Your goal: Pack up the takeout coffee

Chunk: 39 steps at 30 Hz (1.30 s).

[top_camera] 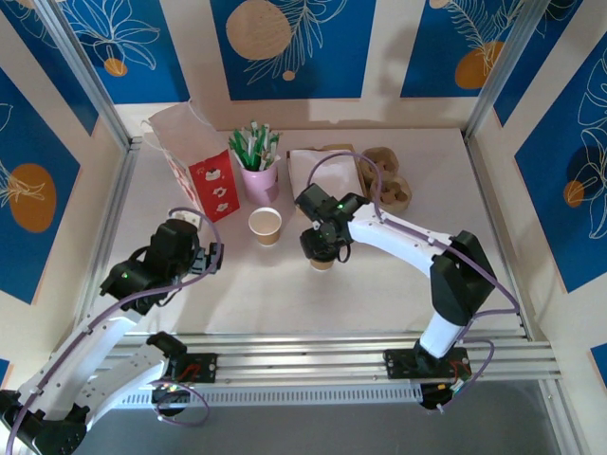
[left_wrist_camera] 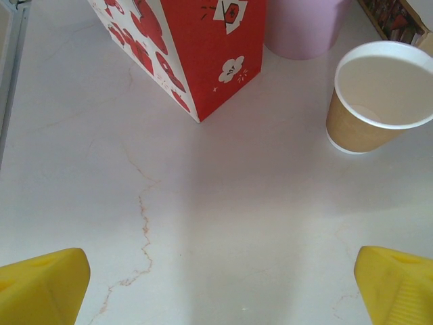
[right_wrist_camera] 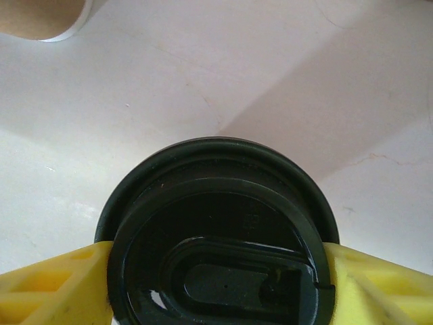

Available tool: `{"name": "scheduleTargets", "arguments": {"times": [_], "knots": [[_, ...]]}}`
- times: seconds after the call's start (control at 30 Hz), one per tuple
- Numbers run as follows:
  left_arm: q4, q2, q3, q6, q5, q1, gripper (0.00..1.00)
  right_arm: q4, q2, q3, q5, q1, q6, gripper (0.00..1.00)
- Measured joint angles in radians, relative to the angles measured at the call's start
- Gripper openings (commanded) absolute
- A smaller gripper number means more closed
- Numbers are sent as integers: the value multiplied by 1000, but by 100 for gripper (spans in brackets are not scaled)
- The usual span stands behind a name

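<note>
A kraft-brown paper cup [top_camera: 266,226] with a white rim stands open and empty mid-table, also at the upper right of the left wrist view as the same cup [left_wrist_camera: 379,101]. To its right a second brown cup [top_camera: 322,264] carries a round black lid [right_wrist_camera: 216,217]. My right gripper [top_camera: 322,248] [right_wrist_camera: 216,271] is over it, its yellow fingers [right_wrist_camera: 47,284] on both sides of the lid, over its outer rim. My left gripper [top_camera: 216,256] [left_wrist_camera: 220,291] is wide open over bare table, short of the open cup.
A red-and-white paper bag [top_camera: 194,161] [left_wrist_camera: 196,47] stands at the back left. A pink cup [top_camera: 259,178] [left_wrist_camera: 304,27] of green-and-white sticks is beside it. White paper [top_camera: 318,171] and a brown pulp carrier [top_camera: 387,180] lie at the back right.
</note>
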Motion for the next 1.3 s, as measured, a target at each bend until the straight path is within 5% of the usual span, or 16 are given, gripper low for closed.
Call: {"name": "scheduleTargets", "arguments": {"times": [0.3,0.67,1.0,1.3], "knots": [[0,0,0,8,10,0,100,-19,-151,-116,-12,-148,4,69],[4,0,0,16,23,5,100,-6,-401,-240,14,-579,24,68],[7,-23,-4,18,48,5,100,45,-352,-245,29,-831,80,69],[7,-27,-10,18,64,6,100,52,-201,-218,85,-873,104,75]]}}
